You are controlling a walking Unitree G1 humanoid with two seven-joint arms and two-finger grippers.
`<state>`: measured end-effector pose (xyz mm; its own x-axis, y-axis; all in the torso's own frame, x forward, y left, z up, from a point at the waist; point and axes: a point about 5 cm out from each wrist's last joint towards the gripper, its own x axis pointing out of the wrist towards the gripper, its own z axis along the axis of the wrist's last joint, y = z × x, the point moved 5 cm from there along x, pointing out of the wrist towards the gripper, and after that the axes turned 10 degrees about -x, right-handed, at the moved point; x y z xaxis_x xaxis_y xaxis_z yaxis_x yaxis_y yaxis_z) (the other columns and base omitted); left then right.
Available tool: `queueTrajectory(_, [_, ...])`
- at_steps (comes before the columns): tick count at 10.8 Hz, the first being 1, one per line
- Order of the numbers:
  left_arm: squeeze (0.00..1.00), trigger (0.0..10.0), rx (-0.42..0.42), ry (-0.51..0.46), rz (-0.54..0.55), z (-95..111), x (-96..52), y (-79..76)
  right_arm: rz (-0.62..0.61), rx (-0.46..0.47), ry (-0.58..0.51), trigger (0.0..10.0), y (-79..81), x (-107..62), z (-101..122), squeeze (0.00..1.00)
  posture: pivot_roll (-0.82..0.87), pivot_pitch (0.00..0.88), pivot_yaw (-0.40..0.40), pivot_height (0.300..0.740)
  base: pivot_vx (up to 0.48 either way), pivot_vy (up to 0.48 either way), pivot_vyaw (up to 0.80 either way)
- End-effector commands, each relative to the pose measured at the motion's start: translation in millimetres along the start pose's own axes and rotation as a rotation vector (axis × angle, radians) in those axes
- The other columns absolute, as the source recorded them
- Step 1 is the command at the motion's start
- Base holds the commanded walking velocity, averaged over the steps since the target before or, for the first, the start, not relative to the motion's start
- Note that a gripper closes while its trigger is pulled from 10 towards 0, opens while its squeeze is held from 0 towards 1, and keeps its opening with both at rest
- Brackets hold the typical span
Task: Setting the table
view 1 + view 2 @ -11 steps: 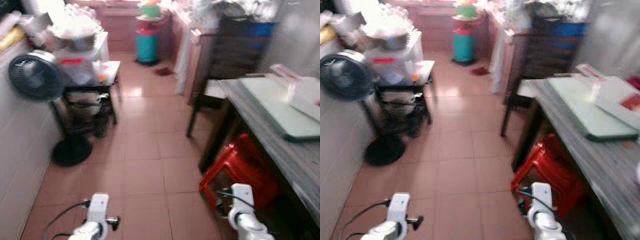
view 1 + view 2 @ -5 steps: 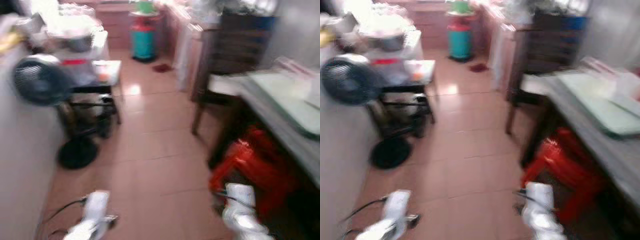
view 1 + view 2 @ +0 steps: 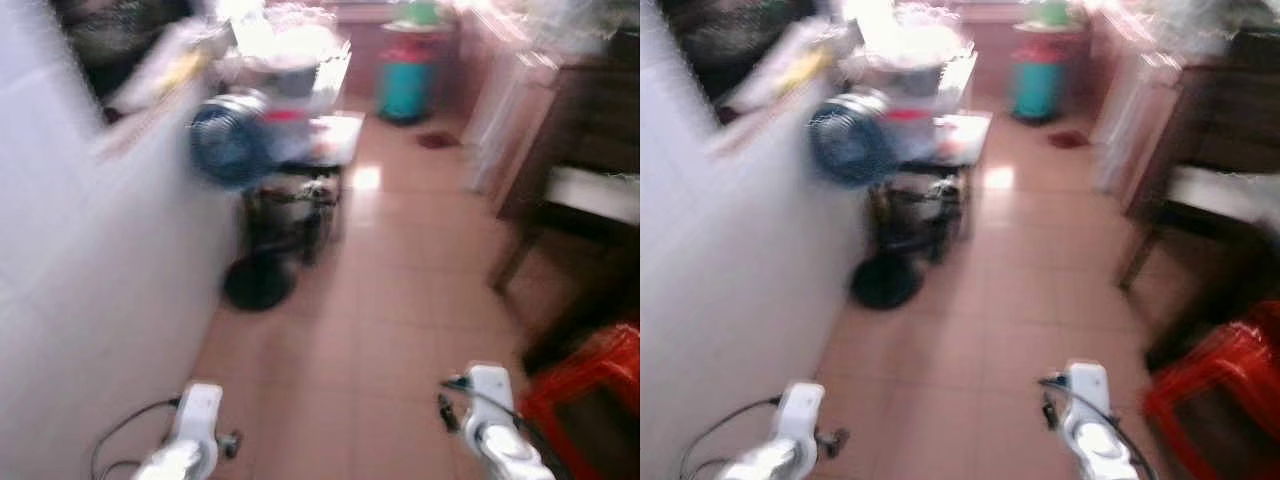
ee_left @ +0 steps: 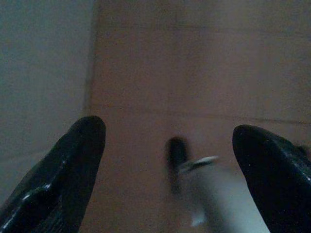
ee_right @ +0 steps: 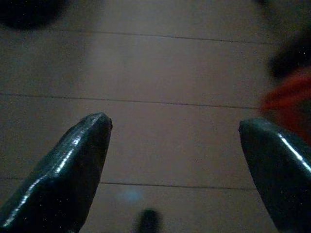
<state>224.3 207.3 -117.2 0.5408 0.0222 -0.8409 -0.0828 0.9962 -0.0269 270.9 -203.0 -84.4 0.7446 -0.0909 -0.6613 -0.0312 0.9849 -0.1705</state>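
Note:
Both arms hang low over the reddish tiled floor (image 3: 390,300), the left arm (image 3: 195,430) near the white wall and the right arm (image 3: 490,415) beside a red plastic stool (image 3: 590,385). In the left wrist view my left gripper (image 4: 167,131) is open with nothing between its fingers, over tiles and the foot of the wall. The right wrist view has my right gripper (image 5: 175,124) open and empty above the floor, with the red stool (image 5: 289,97) at the edge. The picture is blurred by motion.
A white wall (image 3: 90,280) runs close along the left. Ahead stand a blue-grey pedestal fan (image 3: 232,140) and a dark cart (image 3: 300,190) piled with kitchenware. A teal gas cylinder (image 3: 405,85) is at the far end. A dark chair with a pale seat (image 3: 590,195) stands right.
The whole view has swung to the left: the wall now takes up the left side and the grey table has slid out past the right edge. Both arms hang as before.

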Motion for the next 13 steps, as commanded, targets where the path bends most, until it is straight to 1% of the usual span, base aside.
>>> queueTrajectory(1, [0.0, 10.0, 0.012, -0.027, -0.014, 11, 1.5, -7.4, -0.02, 0.005, 0.013, 10.0, -8.2, -1.5, -6, 0.0, 0.03, 0.0, -0.008, 0.74, 0.0, 0.409, 0.0])
queueTrajectory(2, [0.0, 10.0, 0.013, -0.028, -0.013, 11, 1.4, -7.2, -0.021, 0.005, 0.014, 10.0, -8.4, -1.6, -6, 0.0, 0.03, 0.0, -0.008, 0.74, 0.0, 0.341, 0.0])
queueTrajectory(5, [0.0, 10.0, 0.026, -0.037, -0.012, 12, 1.4, -7.6, -0.037, 0.028, 0.021, 10.0, -11.0, -1.9, -8, 0.0, 0.03, 0.0, -0.008, 0.74, 0.0, 0.0, 0.0])
queueTrajectory(9, [0.0, 10.0, 0.034, -0.055, -0.016, 17, 1.8, -10.2, -0.04, 0.035, 0.027, 10.0, -12.3, -2.0, -9, 0.0, 0.03, 0.0, -0.009, 0.74, 0.0, 0.0, 0.0])
queueTrajectory(11, [0.0, 10.0, 0.043, -0.063, -0.015, 20, 1.8, -10.0, -0.041, 0.042, 0.032, 10.0, -12.4, -2.1, -10, 0.0, 0.03, 0.0, -0.005, 0.74, 0.0, 0.0, -0.48])
queueTrajectory(12, [0.0, 10.0, 0.054, -0.073, -0.007, 24, 1.9, -9.3, -0.039, 0.04, 0.031, 10.0, -11.9, -2.0, -9, 0.0, 0.03, 0.0, -0.001, 0.74, 0.0, 0.0, 0.0])
queueTrajectory(13, [0.0, 10.0, 0.061, -0.074, -0.005, 25, 1.9, -9.2, -0.032, 0.018, 0.029, 10.0, -10.9, -1.9, -9, 0.0, 0.02, 0.0, 0.001, 0.74, 0.0, 0.0, 0.0])
